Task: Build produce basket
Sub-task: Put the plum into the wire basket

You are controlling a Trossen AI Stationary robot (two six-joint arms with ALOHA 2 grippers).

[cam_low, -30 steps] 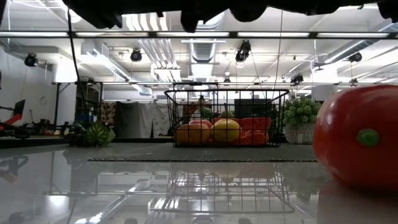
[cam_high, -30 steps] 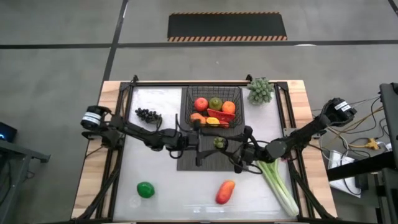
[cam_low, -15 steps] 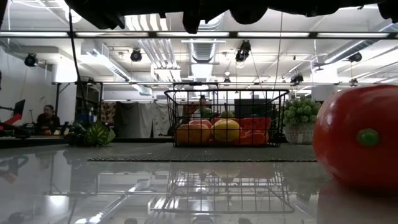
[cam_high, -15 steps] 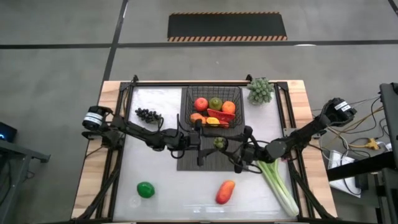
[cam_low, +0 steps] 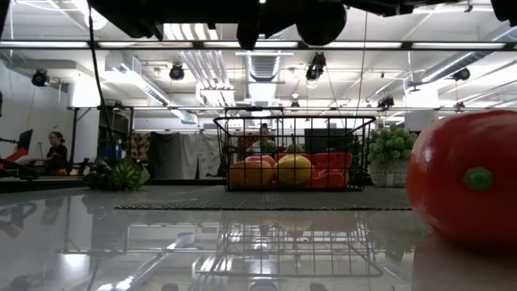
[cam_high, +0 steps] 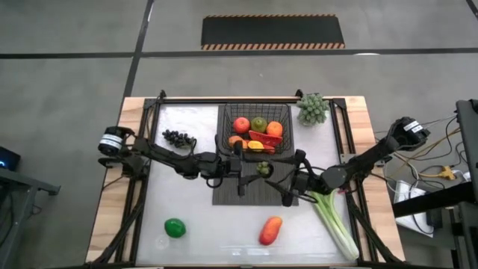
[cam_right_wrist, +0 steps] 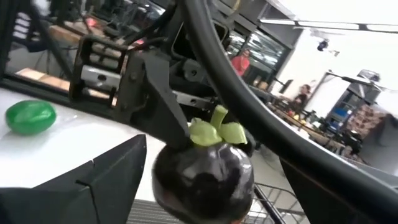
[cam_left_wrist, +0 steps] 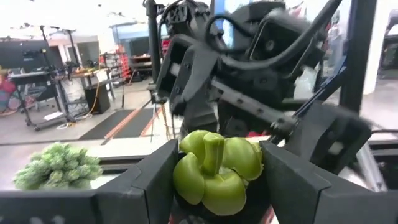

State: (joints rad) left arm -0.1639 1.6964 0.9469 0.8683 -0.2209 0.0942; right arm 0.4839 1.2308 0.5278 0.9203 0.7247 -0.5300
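A dark round toy fruit with a green lobed cap and stem hangs over the dark ribbed mat, just in front of the wire basket. The basket holds red, orange and green produce. My left gripper reaches in from the table's left and is shut on the fruit. My right gripper faces it from the right. Its fingers are open and stand apart on either side of the fruit. Its near finger is clear of the fruit. My left gripper pinches the fruit between its two fingers, one on each side of the green cap. The fingers come in level from the table's left. The fruit is lifted clear of the mat, its stem pointing up.
Dark grapes lie at the far left, and a green lime and a red-orange mango lie near the front edge. A celery stalk lies at the right under the right arm. A green potted plant stands by the basket.
My right gripper has opened and let go of the fruit, while my left gripper has taken hold of it. Both arms have stayed where they were, and the fruit hangs in the same place over the mat.
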